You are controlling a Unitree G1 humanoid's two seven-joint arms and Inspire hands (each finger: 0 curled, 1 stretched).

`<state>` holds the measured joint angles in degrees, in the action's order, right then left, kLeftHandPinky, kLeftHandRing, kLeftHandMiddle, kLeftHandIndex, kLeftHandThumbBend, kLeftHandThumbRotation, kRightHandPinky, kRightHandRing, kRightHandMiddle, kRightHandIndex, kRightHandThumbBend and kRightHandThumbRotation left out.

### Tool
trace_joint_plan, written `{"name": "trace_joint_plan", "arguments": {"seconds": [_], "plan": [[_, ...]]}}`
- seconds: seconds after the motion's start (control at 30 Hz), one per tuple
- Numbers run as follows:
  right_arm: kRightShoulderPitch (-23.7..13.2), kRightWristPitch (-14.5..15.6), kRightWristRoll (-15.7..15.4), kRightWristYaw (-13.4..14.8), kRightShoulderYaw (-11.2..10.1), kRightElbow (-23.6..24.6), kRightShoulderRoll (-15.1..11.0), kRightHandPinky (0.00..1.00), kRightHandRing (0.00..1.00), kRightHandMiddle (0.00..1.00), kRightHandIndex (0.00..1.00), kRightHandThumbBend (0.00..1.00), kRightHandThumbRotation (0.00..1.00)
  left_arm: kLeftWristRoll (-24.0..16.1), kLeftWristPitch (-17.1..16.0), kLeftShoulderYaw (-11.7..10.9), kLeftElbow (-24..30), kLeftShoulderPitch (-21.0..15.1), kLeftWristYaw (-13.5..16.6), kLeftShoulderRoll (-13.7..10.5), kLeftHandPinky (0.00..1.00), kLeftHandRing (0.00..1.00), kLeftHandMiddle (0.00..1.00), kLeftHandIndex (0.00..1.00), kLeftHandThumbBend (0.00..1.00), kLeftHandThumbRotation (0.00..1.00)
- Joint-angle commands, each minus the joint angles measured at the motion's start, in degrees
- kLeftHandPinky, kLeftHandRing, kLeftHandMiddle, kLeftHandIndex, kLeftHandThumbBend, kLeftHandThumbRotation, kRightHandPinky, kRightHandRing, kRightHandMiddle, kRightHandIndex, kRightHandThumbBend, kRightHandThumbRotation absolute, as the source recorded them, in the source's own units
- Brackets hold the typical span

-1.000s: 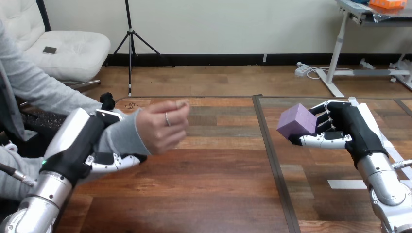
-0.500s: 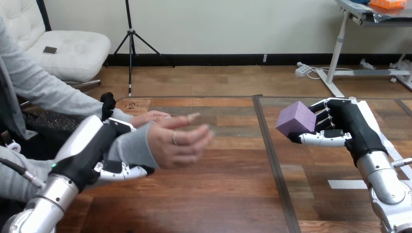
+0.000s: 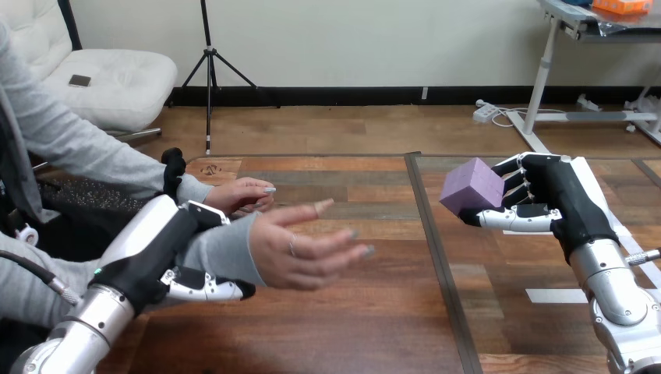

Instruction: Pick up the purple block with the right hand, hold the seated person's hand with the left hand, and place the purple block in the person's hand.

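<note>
Two things have changed in the last second, both over the table's [image 3: 351, 327] left half. The person's hand [image 3: 300, 253] has opened from a loose fist, so its fingers now reach out straight toward the dark seam [image 3: 436, 265] down the table's middle; it has also sunk lower and come nearer the front edge. The left hand [image 3: 167, 249] has travelled with it, thumb over and fingers curled under the person's wrist [image 3: 222, 249] in its grey sleeve, so the hold looks made. Which way the open palm faces I cannot tell for sure.

By contrast the purple block [image 3: 471, 185] has hardly shifted; it sits a touch higher and closer to the seam than before, off the wood, over the right half near the far edge. The right hand [image 3: 557, 199] grips it, fingers behind and thumb below, with the block jutting out toward the seam.

As I judge it, pick-up and hand-hold are done and only the delivery is left. Block and open hand are well apart, with the seam between them, so the right arm must carry across and down. The person's other hand [image 3: 242, 193] rests near the far left corner, clear of that path.
</note>
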<state>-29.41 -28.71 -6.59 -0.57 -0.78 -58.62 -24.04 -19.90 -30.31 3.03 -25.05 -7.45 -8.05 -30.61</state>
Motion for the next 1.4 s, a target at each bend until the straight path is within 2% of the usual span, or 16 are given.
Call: {"name": "trace_joint_plan", "arguments": {"seconds": [0.0, 0.17, 0.43, 0.97, 1.37], "plan": [[-1.6, -1.3, 1.2, 0.0, -1.2, 3.0, 1.1, 0.31, 0.35, 0.42, 0.43, 0.87, 0.00, 0.2, -0.2, 0.6, 1.8, -3.8, 0.1, 0.5, 0.24, 0.28, 0.34, 0.34, 0.78, 0.00], [-1.9, -1.4, 2.0, -0.7, -1.8, 2.1, 1.2, 0.32, 0.35, 0.42, 0.43, 0.87, 0.00, -0.4, 0.2, 0.6, 2.5, -3.7, 0.1, 0.1, 0.28, 0.33, 0.38, 0.38, 0.83, 0.00], [-1.9, -1.3, 2.0, -0.6, -1.6, 2.0, 1.0, 0.34, 0.36, 0.42, 0.43, 0.87, 0.00, -1.6, 1.9, 0.5, 4.0, -3.3, 0.2, -0.3, 0.33, 0.38, 0.42, 0.41, 0.84, 0.00], [-1.6, -0.7, 1.6, -0.1, -1.6, 2.4, 0.7, 0.35, 0.37, 0.42, 0.43, 0.86, 0.00, -1.7, 3.1, 0.2, 5.2, -2.8, -0.2, -1.1, 0.35, 0.40, 0.43, 0.43, 0.83, 0.00], [-1.5, -0.3, 1.5, -0.1, -1.6, 2.3, 0.5, 0.35, 0.38, 0.42, 0.44, 0.86, 0.00, -2.4, 2.6, 0.4, 5.1, -3.0, -0.3, -1.9, 0.36, 0.41, 0.44, 0.44, 0.83, 0.00]]}}
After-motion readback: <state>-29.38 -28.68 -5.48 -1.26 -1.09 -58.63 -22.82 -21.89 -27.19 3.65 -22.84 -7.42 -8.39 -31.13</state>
